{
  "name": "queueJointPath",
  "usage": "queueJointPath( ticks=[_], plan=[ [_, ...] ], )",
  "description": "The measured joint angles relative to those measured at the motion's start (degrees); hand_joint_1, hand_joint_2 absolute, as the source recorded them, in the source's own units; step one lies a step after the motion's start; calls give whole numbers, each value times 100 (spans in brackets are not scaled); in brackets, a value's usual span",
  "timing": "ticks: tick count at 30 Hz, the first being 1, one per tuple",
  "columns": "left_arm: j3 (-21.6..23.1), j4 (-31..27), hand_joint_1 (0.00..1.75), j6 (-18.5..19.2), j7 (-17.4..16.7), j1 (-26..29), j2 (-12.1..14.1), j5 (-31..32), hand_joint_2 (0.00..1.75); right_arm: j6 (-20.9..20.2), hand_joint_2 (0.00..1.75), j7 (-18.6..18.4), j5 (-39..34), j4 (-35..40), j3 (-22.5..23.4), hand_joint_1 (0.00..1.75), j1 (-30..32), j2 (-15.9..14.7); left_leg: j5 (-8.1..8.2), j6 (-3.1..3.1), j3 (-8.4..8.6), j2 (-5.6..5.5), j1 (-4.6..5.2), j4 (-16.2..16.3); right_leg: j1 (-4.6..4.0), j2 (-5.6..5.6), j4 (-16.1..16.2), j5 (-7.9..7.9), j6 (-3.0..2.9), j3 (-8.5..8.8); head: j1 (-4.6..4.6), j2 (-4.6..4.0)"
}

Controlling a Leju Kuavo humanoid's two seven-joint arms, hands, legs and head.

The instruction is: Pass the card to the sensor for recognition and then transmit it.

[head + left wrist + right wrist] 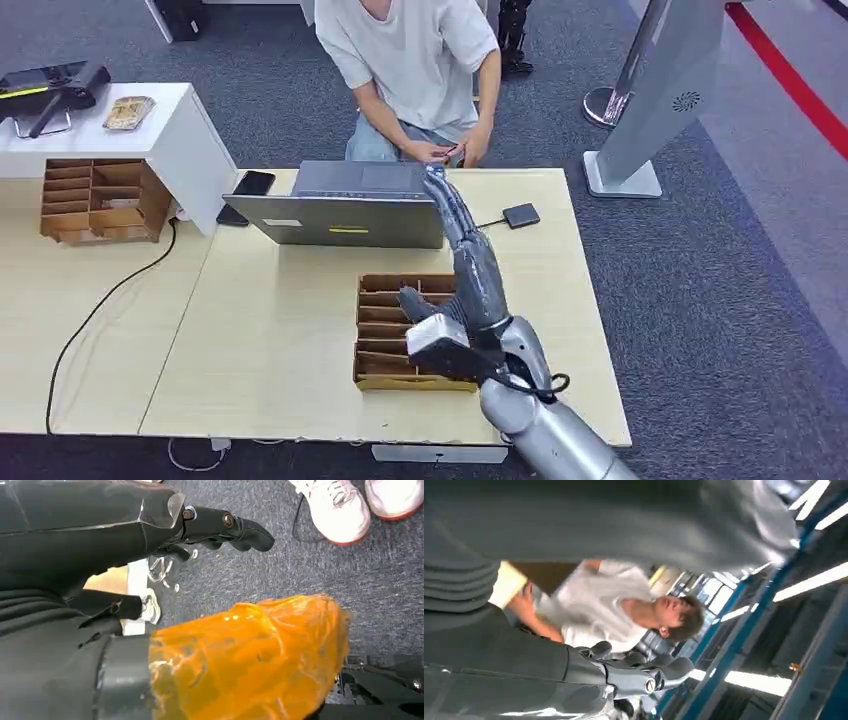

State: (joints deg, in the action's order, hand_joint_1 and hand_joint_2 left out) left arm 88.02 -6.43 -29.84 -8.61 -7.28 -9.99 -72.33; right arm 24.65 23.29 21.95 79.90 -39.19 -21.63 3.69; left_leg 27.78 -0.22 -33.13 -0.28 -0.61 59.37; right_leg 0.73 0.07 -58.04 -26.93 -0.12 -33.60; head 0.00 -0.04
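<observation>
Right hand [462,262] stretched toward table's far edge, fingers straight, apart, holding nothing, tips reaching person's hands [445,152]. Card apparently there, too small to confirm. Sensor [521,215] right of fingers. Left hand [220,527] hanging, fingers loosely apart.

Person's head [385,5]: being cut off by the head view's top edge.
Card: not showing clearly; something small and dark is sitting between the person's hands [450,152], too small to identify.
Wooden slotted tray [385,300]: the right arm [520,390] is covering its right side.
Laptop [345,205]: the right hand [470,260] is overlapping its right corner.
Right wrist view: blurring throughout.
Left hand [220,527]: fingers partly hiding behind its own cover.
</observation>
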Motion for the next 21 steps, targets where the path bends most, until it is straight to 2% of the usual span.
queueJointPath(
  ticks=[2,5,7,9,14,21],
  plan=[
    [-13,0,0,-26,2,0,-4,-65,0,-309,0,433,-712,402,85,0,470,-59,3,-1,-1,0,0,0,0,-1,2,-3,3,1,0,0],
    [-50,0,0,-59,7,3,-24,-135,0,-864,0,852,-1453,907,177,0,1183,-135,6,1,-3,0,1,0,0,-2,2,-5,5,1,-2,0],
    [-76,0,0,-74,13,4,-31,-175,0,-1249,0,1058,-1795,1241,247,0,1597,-179,8,-2,-4,1,1,0,0,-1,3,-5,5,0,0,0],
    [-111,0,0,-85,13,2,-33,-192,0,-1403,0,1158,-1958,1482,301,0,1954,-207,9,-2,-4,1,0,0,0,-1,3,-5,5,0,0,0],
    [-142,0,0,-109,9,2,-37,-223,0,-1523,0,1225,-2084,1835,431,0,2514,-236,9,-2,-3,2,0,0,0,0,3,-5,5,1,0,0],
    [-142,0,0,-120,9,3,-37,-229,0,-1562,0,1232,-2115,1905,538,0,2842,-253,8,-2,-2,2,0,0,0,0,3,-4,5,2,0,0]
  ],
)
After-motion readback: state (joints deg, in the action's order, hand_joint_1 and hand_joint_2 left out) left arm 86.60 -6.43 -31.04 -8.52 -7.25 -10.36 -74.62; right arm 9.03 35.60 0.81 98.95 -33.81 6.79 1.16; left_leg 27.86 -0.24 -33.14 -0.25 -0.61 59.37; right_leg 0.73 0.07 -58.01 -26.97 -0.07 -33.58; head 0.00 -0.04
